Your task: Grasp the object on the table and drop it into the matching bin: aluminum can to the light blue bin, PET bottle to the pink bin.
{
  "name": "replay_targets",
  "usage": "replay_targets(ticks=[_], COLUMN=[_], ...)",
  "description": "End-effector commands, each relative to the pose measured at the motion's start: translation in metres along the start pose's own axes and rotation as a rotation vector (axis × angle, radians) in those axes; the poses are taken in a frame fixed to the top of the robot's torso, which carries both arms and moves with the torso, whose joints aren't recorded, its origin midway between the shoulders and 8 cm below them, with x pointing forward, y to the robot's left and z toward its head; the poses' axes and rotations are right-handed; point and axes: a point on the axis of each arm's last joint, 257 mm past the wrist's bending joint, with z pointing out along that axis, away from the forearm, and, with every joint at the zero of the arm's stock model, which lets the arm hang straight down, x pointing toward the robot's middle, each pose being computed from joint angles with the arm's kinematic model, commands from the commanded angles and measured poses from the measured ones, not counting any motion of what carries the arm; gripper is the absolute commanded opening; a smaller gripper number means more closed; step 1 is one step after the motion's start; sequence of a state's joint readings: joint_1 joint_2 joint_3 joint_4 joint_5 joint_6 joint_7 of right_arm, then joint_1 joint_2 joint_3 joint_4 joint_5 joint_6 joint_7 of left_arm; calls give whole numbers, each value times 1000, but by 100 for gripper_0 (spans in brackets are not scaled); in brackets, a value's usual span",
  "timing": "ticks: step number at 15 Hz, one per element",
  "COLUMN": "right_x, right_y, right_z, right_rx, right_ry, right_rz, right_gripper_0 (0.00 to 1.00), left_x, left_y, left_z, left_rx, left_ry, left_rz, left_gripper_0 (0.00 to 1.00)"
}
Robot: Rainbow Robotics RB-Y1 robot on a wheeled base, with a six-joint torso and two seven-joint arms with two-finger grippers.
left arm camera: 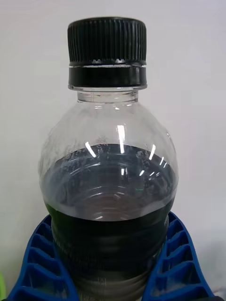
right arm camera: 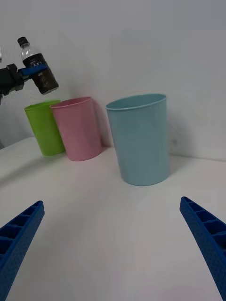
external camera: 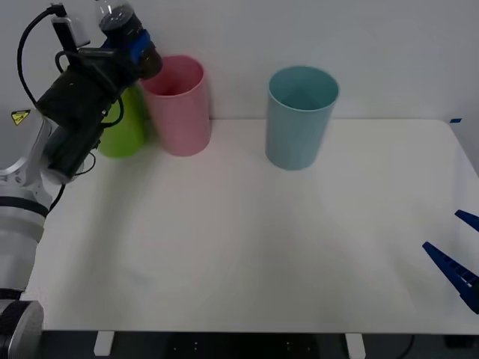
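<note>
- The left gripper is raised in the upper left of the front view, its blue fingers clamped on the bottle.
- The bottle is off the table, tilted, its black cap toward the top edge of the frame and its dark base just left of the pink bin rim.
- In the right wrist view the bottle sits in the upper left of the frame, above the green bin and the pink bin, held by the left gripper at its middle.
- In the left wrist view the bottle has a ribbed black cap, a clear shoulder and a dark lower body, with 1 blue ribbed finger on each side of that body.
- 3 bins stand in the upper part of the front view, along the back of the table: the green bin at the far left, the pink bin touching or just beside it, and the blue bin well apart, near the centre.
- The right gripper is at the lower right edge of the front view, raised over the table.
- Its 2 blue fingers stand wide apart at the bottom corners of the right wrist view, with nothing between them.
- The blue bin is the nearest bin in the right wrist view, at the centre of the frame.
</note>
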State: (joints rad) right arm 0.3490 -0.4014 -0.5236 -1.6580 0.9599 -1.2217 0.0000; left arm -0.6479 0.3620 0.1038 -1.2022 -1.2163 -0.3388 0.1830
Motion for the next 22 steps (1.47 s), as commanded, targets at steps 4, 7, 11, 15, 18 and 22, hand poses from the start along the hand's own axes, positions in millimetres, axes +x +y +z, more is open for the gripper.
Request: replay_targets(ticks=[4, 7, 11, 15, 18, 22], right_x=[0, 0, 0, 0, 0, 0], right_y=[0, 0, 0, 0, 0, 0], right_z=[0, 0, 0, 0, 0, 0], right_rx=[0, 0, 0, 0, 0, 0], right_ry=[0, 0, 0, 0, 0, 0], right_rz=[0, 0, 0, 0, 0, 0], right_gripper_0=[100, 100, 100, 100, 100, 100], left_x=[9, 8, 11, 12, 14, 17], left_y=[-4, -12, -16, -16, -17, -20], left_z=[50, 59, 61, 60, 60, 49], left_rx=[-25, -24, -33, -36, -34, -13], left_ry=[69, 73, 71, 71, 72, 62], left_rz=[50, 58, 63, 64, 57, 36], left_gripper_0=[0, 0, 6, 100, 100, 100])
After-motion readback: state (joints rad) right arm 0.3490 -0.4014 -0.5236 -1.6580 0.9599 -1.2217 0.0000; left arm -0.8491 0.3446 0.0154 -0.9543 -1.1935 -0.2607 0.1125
